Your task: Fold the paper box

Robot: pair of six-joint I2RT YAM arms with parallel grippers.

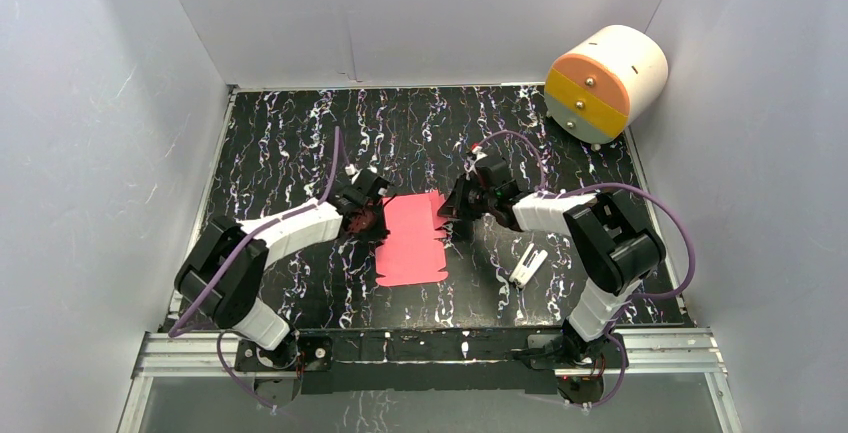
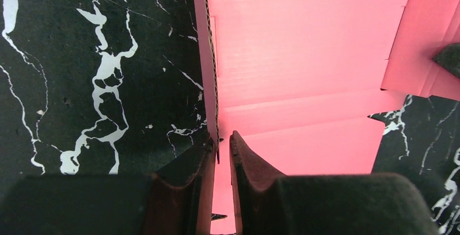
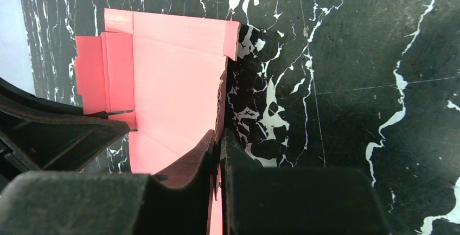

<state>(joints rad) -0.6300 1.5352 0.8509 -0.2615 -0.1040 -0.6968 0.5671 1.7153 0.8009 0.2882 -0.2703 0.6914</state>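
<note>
The paper box [image 1: 412,238] is a pink-red notched card sheet lying mostly flat on the black marbled table [image 1: 300,143] between the two arms. My left gripper [image 1: 372,221] is at its left edge. In the left wrist view the raised left flap [image 2: 209,67] stands between the jaws [image 2: 222,140], against the left finger, with a thin gap to the right one. My right gripper [image 1: 452,211] is at the sheet's right edge. There the upright right flap [image 3: 222,99] is pinched between nearly touching jaws [image 3: 218,134]. The sheet's middle [image 3: 173,83] lies flat.
A small white clip-like piece [image 1: 527,266] lies on the table right of the sheet, near the right arm. A big white-and-orange cylinder [image 1: 605,83] sits in the back right corner. White walls enclose the table on three sides.
</note>
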